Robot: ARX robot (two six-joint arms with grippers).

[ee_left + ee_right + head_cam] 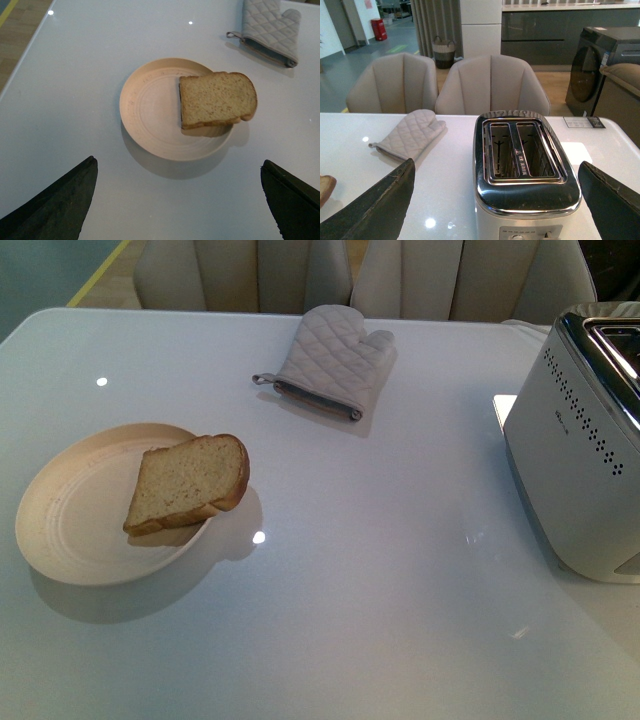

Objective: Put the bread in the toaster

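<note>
Bread (217,102) on plate (150,115), apart from L tool (178,160).

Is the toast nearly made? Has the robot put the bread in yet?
Not yet, nothing is done. The bread lies on the plate, overhanging its rim, far from the toaster. Both slots are empty. The left gripper hangs open above the bread; the right gripper is open at the toaster, holding nothing. Grabbing, carrying and dropping the bread in are all left.

Toaster (578,455) cut off at front view's rt edge; bread (325,189) mostly cropped in rt wrist view.
</note>
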